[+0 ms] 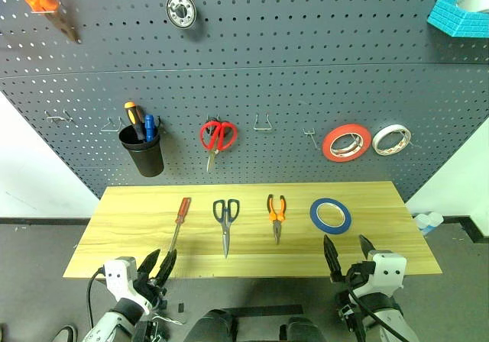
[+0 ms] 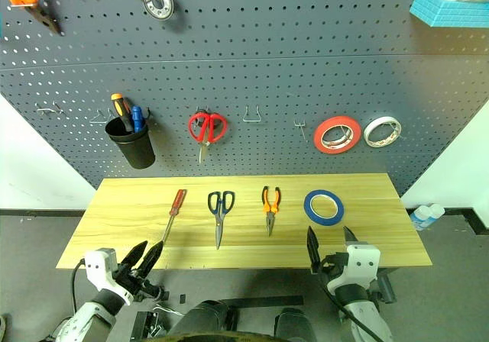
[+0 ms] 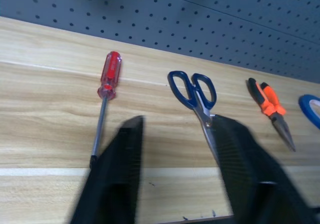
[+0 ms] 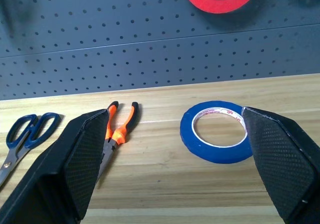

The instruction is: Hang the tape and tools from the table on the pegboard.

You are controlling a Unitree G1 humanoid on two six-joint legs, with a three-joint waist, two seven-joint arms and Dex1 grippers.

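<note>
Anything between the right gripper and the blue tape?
Nothing visible. The right gripper is open, facing the blue tape across bare table. The pliers lie off to one side, apart from the tape, outside that path.

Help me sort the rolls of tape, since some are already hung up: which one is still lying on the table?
The blue tape, lying flat on the table right of the pliers. The red-orange roll and the white roll already hang on the pegboard.

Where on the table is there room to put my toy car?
Bare wood lies at both table ends: left of the red screwdriver and right of the blue tape. The middle is crowded with scissors and pliers.
</note>
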